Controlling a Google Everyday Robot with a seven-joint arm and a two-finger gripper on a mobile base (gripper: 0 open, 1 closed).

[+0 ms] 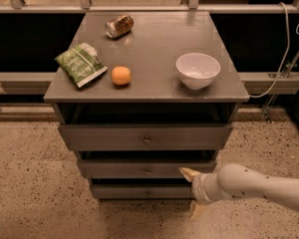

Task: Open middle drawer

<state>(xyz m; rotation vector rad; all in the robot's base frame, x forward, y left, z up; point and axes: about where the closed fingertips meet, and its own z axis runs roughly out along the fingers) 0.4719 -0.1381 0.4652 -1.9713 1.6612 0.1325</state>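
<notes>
The gripper [188, 193] sits low at the right front corner of the cabinet [65, 94], at the end of a white arm [259, 185] that comes in from the right edge. Its two tan fingers [190, 174] are spread wide apart, one above the other, and hold nothing. The upper finger points left and its tip lies over the right end of the middle drawer [119, 169]; it may be touching the front, but this angle does not settle it. The lower finger hangs down toward the speckled floor [35, 183], just below the right end of the lowest drawer [124, 191].

The middle drawer runs leftward from the upper finger, and its small round knob [148, 172] lies to the left of the gripper, a little above its centre and apart from both fingers. The drawer front stands a bit forward of the lowest one, with a dark gap above it. Above that gap, up and to the left of the gripper, is the top drawer [104, 137].

Higher up, on the cabinet's top, a white bowl [198, 69] stands almost straight above the gripper. An orange [121, 75] and a green bag [81, 64] lie up and well to the left, and a can [119, 26] lies on its side farther back. A pale cable [285, 44] hangs up and to the right.
</notes>
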